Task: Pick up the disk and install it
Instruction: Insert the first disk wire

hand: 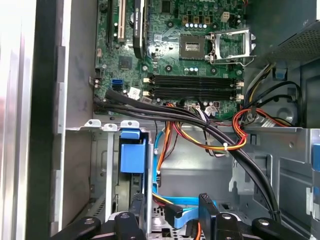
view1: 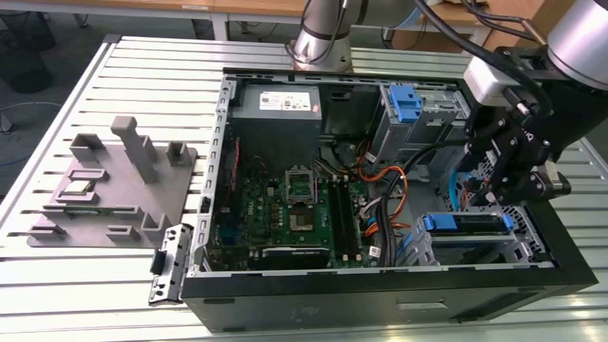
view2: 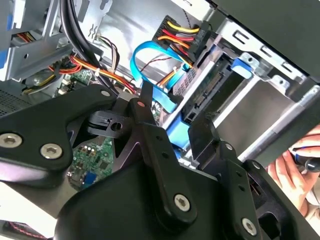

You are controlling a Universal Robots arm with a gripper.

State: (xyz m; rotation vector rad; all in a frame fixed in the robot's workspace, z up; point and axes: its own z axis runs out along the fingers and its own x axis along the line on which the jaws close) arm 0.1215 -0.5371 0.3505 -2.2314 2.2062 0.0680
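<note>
The disk lies in the drive bay at the near corner of the open computer case, on the exterior view's right. It shows as a dark edge with blue pieces at its ends. In the second wrist view the disk shows its connector edge and a blue rail, seated in the metal cage. My gripper hangs just above that bay. Its black fingers stand apart in both wrist views, and the gripper is open with nothing between them.
Bundled cables and a blue flat cable cross close under the fingers. The motherboard, a grey power supply and an upright blue latch fill the case. A grey fixture sits outside. A person's hand is beside the case.
</note>
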